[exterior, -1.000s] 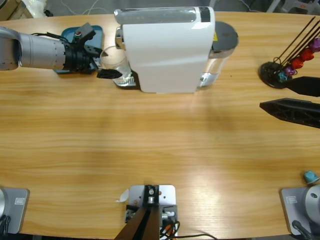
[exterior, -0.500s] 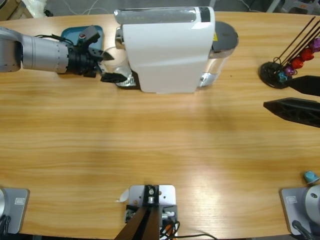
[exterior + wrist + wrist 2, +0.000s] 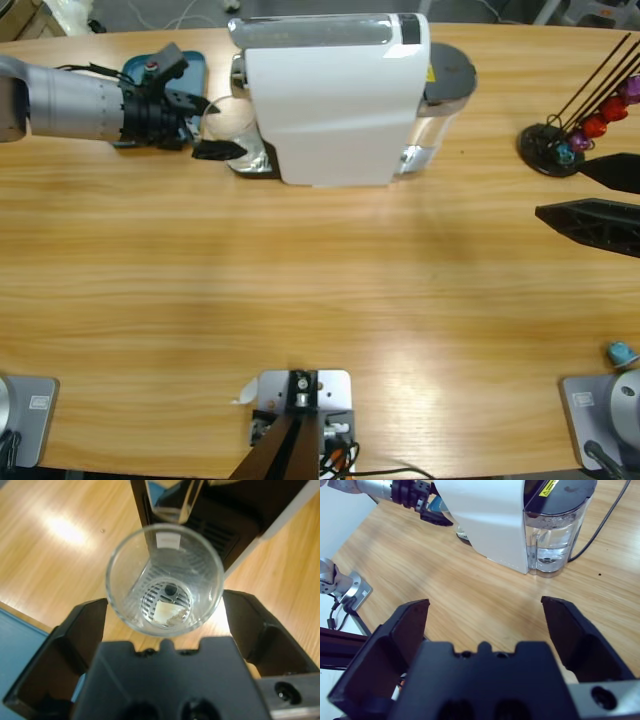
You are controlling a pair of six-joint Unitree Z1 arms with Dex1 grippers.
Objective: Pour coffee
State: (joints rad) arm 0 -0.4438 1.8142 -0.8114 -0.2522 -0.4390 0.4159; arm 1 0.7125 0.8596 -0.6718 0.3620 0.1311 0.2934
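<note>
Glass (image 3: 165, 580) upright at coffee machine (image 3: 335, 95), mouth up; left gripper (image 3: 165, 617) jaws spread around it, right gripper (image 3: 487, 625) spread, empty

A robot lab: bench-mounted arm (image 3: 70, 100), coffee machine (image 3: 335, 95).

I see a white coffee machine (image 3: 335, 95), clear glass (image 3: 165, 577) over black ribbed drip grille (image 3: 165, 597), teal tray (image 3: 190, 68), honey-grained wooden table (image 3: 320, 290), black left gripper (image 3: 165, 615).

Clear glossy glass tumbler (image 3: 165, 580), glossy white plastic coffee machine (image 3: 335, 95), smooth grained wooden table (image 3: 320, 290), matt black pincer (image 3: 165, 625)
</note>
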